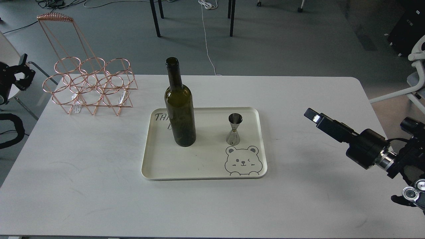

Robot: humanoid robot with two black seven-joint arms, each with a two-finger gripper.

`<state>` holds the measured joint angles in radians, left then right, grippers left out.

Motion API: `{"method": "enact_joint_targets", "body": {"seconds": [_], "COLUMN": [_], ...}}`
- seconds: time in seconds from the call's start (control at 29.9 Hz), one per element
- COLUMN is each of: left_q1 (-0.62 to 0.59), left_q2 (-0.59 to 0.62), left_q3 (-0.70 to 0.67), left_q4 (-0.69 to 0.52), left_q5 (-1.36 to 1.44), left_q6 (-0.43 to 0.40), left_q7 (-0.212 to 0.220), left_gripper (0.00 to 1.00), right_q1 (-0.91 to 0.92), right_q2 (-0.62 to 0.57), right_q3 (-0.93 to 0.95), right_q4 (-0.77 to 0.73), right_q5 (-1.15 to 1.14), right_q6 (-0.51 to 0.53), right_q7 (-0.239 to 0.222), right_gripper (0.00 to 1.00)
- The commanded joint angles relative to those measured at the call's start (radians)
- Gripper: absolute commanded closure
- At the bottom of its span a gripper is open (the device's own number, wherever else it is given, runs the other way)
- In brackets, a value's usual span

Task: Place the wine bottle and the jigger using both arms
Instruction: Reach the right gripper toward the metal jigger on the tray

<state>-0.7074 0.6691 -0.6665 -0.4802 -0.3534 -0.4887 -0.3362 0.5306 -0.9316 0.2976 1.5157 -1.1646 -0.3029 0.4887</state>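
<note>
Right gripper [312, 115] is hovering at three o'clock, closure unclear to me; olive, unlabelled wine bottle [180, 109] and shiny hourglass jigger [234, 129] are standing upright.

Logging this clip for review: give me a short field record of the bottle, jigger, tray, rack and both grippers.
wine bottle: upright on tray, left part, uncapped
jigger: upright on tray, right of bottle, apart from it
tray: cream, bear drawing at near right corner, mid-table
wire rack: copper, far left of table, no bottles
left gripper: off table's left edge, holds nothing, state unclear
right gripper: over table's right side, holds nothing, state unclear
</note>
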Motion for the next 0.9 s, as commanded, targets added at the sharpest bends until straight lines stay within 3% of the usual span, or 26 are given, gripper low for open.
{"method": "enact_joint_targets", "body": {"seconds": [0.0, 0.13, 0.4, 0.57, 0.87], "left_q1": [0.0, 0.0, 0.006, 0.005, 0.008], "left_q2": [-0.002, -0.002, 0.001, 0.01, 0.012], "left_q3": [-0.004, -0.007, -0.008, -0.01, -0.01], "left_q4": [0.0, 0.0, 0.0, 0.0, 0.0], "left_q5": [-0.001, -0.001, -0.002, -0.002, -0.006], "left_q6": [0.0, 0.0, 0.0, 0.0, 0.0], "left_q7": [0.0, -0.001, 0.0, -0.001, -0.001], "left_gripper": [0.01, 0.01, 0.01, 0.01, 0.01], "right_q1": [0.057, 0.155, 0.293, 0.296, 0.35], "right_q2": [0.088, 0.167, 0.434, 0.577, 0.706], "right_q3": [-0.066, -0.191, -0.394, -0.433, -0.477], "right_q4": [-0.087, -0.187, -0.491, -0.643, -0.776], "right_q5": [-0.104, -0.178, -0.267, -0.329, -0.339], "right_q6": [-0.011, -0.076, -0.186, -0.186, -0.186], "right_q7": [0.0, 0.0, 0.0, 0.0, 0.0], "right_gripper": [0.03, 0.04, 0.05, 0.07, 0.14]}}
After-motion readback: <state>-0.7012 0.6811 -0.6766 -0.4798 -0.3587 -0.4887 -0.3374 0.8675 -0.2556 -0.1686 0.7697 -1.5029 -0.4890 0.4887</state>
